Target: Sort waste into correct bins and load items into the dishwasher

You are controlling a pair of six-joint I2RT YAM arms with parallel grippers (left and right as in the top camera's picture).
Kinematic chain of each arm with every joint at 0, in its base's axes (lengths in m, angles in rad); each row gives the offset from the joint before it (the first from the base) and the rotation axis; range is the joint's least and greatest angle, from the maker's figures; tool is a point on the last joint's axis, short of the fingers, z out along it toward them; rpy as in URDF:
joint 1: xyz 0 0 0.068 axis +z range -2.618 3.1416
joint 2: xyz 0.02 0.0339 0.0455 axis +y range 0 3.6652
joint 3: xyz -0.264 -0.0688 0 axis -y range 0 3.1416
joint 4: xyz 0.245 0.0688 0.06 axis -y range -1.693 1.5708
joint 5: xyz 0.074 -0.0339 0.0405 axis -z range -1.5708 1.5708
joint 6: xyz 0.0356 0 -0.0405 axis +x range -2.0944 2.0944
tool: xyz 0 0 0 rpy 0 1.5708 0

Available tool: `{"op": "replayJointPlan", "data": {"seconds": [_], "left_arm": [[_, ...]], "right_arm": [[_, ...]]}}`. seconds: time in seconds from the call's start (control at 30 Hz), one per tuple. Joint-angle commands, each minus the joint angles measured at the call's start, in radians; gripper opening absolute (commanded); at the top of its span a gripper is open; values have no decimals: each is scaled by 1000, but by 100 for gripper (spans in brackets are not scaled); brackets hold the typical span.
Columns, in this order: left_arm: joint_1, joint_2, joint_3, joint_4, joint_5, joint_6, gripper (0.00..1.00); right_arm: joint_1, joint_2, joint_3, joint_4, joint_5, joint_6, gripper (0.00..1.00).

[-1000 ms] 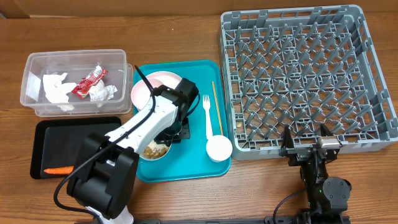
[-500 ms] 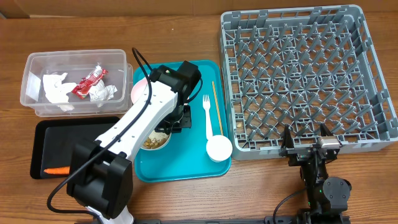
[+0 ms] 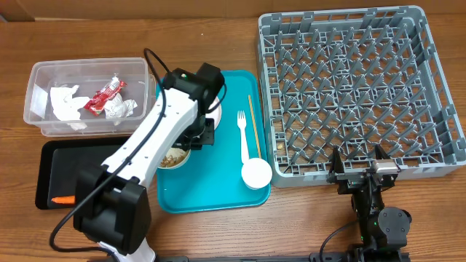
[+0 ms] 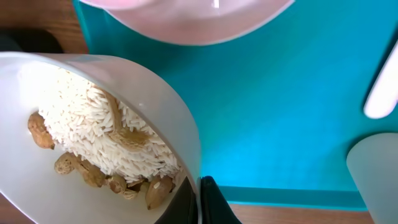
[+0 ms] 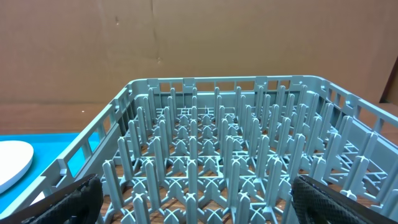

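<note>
My left jaws are closed narrowly on the rim of a small white bowl (image 4: pixel 163 106), one finger inside the wall and one outside. The bowl (image 3: pixel 173 157) hangs above the left edge of the teal tray (image 3: pixel 211 193), under my left arm (image 3: pixel 156 138). It holds a heap of white rice (image 4: pixel 93 124), with beige peanuts in their shells (image 4: pixel 81 171) gathered along the lower side. In my left wrist view the bowl looks tipped, and it is clear of the tray. Just beyond it lies the pale pink plate (image 4: pixel 186 18), partly hidden by my arm from overhead. To the right on the tray are the white fork (image 3: pixel 242 135), the thin chopstick (image 3: pixel 252 124) and a round white cup (image 3: pixel 256 173). The clear tub (image 3: pixel 33 109) on the table holds crumpled napkins (image 3: pixel 65 102) and the red wrapper (image 3: pixel 104 94). The black tray (image 3: pixel 73 156) in front of it carries the orange carrot (image 3: pixel 62 199). My right jaws stand wide and hold nothing, just in front of the grey dish rack (image 5: pixel 211 155).
</note>
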Motion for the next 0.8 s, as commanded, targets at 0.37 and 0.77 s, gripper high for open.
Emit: {"op": "replayJointPlan", "data": {"seconds": [0.37, 0.77], "left_arm": [[278, -401, 26, -14, -54, 62, 4], [566, -504, -214, 154, 190, 201, 4]], "right_arm": [[-3, -11, -11, 7, -2, -1, 100], [-3, -11, -11, 7, -2, -1, 100]]}}
